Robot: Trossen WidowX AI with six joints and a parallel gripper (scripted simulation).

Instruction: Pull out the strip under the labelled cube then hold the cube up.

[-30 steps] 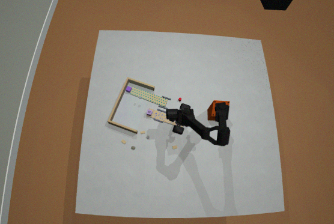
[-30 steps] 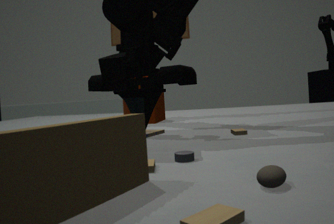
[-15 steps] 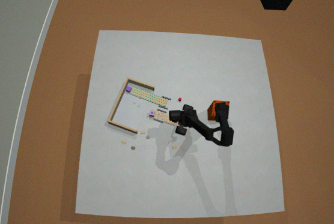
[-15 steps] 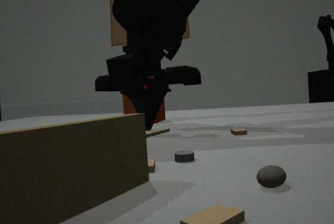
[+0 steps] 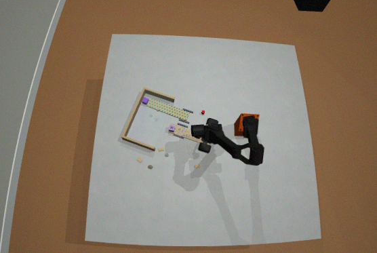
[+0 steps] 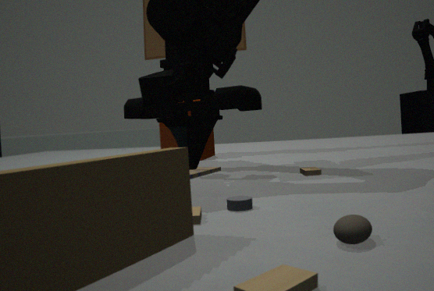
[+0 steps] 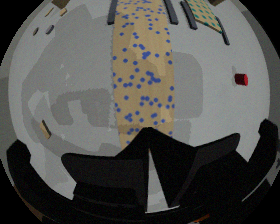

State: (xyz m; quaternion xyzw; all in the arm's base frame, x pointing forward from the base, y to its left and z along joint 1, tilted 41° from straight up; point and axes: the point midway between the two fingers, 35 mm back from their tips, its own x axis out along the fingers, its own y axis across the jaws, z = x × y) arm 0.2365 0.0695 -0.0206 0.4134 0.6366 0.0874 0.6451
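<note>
Gripper [image 5: 207,136] [image 6: 193,167] [image 7: 147,131] tips together, nothing clamped. Blue-dotted strip [image 5: 184,132] [image 6: 211,171] [image 7: 136,92] looks thin, light: drag near end. Labelled cube [image 5: 171,127]: probably rigid; pinch sides.

The strip with blue dots [image 5: 183,131] [image 7: 143,65] looks like pale wood or printed card, matt and smooth. The strip with green dots [image 5: 167,108] [image 7: 203,14] has also a matt, paper-like face. The three-sided frame [image 5: 133,119] [image 6: 97,214], in the half of the bench toward its left edge, seems to be of plain wood, without gloss. The two purple cubes [image 5: 171,127] [image 5: 145,100] look like matt plastic. From where I stand, the egg-shaped pebble [image 6: 352,229] [image 5: 150,166] is smooth and dull, like stone. The gripper [image 6: 193,168] [image 7: 147,131] appears as black, matt plastic. The bench top [image 5: 203,207] [image 6: 351,269] has a matt surface, faintly mottled.
</note>
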